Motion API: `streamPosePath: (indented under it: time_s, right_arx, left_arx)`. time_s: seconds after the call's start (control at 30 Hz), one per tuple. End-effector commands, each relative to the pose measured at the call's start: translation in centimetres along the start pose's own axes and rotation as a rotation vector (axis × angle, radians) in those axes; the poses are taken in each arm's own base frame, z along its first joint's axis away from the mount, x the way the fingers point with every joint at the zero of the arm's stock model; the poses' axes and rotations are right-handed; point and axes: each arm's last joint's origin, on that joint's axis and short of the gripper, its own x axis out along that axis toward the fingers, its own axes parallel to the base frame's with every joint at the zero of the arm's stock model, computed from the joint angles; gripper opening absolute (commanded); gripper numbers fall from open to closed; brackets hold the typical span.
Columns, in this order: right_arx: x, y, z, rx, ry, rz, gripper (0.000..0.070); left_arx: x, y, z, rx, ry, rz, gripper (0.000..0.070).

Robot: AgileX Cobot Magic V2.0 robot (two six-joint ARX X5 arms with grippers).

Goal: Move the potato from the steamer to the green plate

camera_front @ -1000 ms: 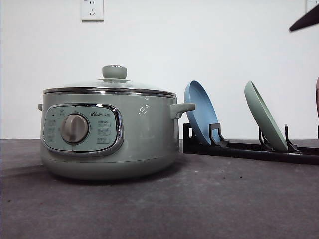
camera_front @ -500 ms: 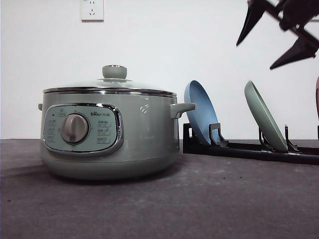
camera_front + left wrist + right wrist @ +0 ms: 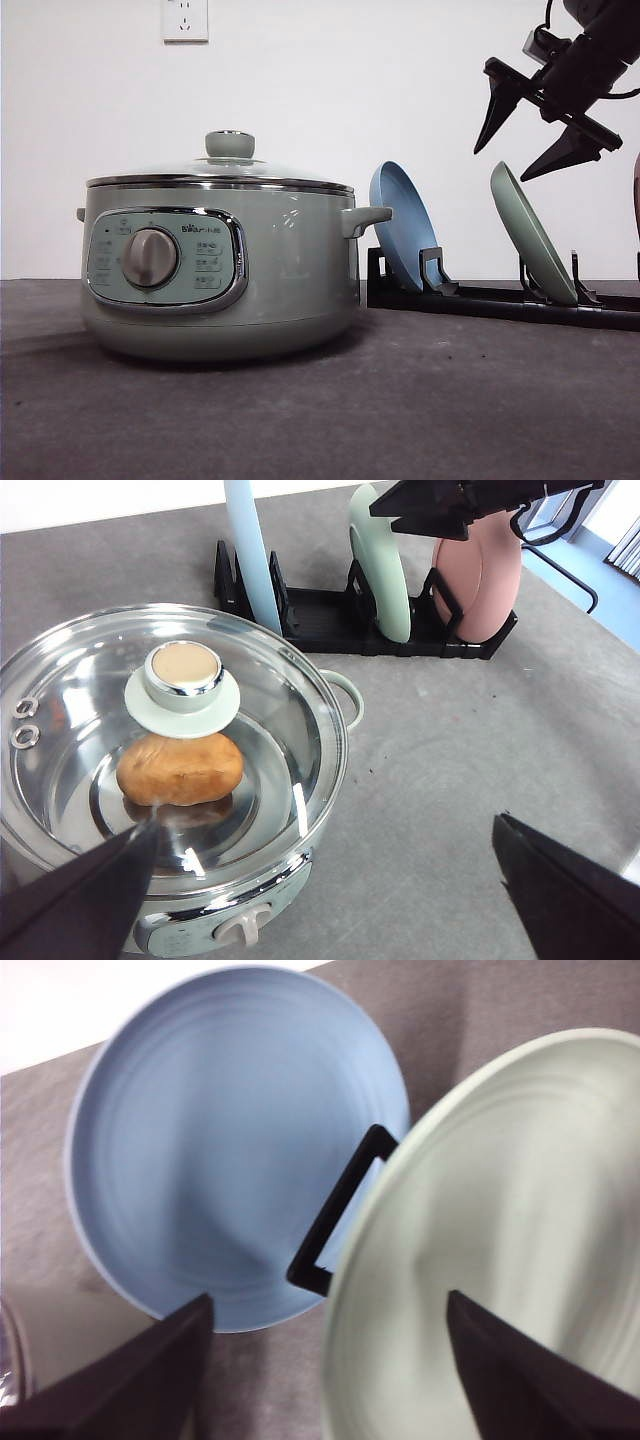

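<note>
orange-brown lumpy potato (image 3: pixel 180 769) inside lidded steamer (image 3: pixel 170 780).

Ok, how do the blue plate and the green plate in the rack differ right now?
The blue plate sits in the rack slot nearer the steamer; the green plate stands farther right. The open right gripper hovers just above the green plate's rim, while nothing is near the blue plate. Colour differs: blue against pale mint green. Both stand on edge, leaning the same way in the black rack, and look similar in size.

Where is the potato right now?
The potato lies inside the steamer at the table's left, under its closed glass lid, seen through the glass in the left wrist view.
</note>
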Motion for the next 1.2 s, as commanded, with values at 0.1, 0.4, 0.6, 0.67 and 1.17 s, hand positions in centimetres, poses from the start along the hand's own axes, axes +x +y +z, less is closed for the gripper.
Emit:
streamPosePath:
  time_s: [0.1,0.4,0.6,0.67,1.17]
  right_arx:
    - [0.7,-0.2,0.5,-0.007,-0.018,-0.004,0.0326]
    - [1.9,-0.9,0.3,-0.004,-0.003,-0.014,0.0280]
    - [2.0,-0.9,0.3,-0.021,-0.006,-0.010,0.0021]
    - [2.0,-0.9,0.3,-0.020,-0.001,0.000,0.0009]
    - [-4.4,3.1,1.8,-0.045,-0.101,0.178,0.0009]
  left_arx:
    - [0.1,-0.1,0.7,0.014,-0.015,-0.009,0.0700]
    - [0.3,0.0,0.7,0.010,-0.008,-0.009,0.0700]
    - [0.3,0.0,0.7,0.010,-0.007,-0.009,0.0700]
    - [0.3,0.0,0.7,0.010,-0.007,-0.009,0.0700]
    - [0.3,0.0,0.7,0.009,-0.007,-0.009,0.0700]
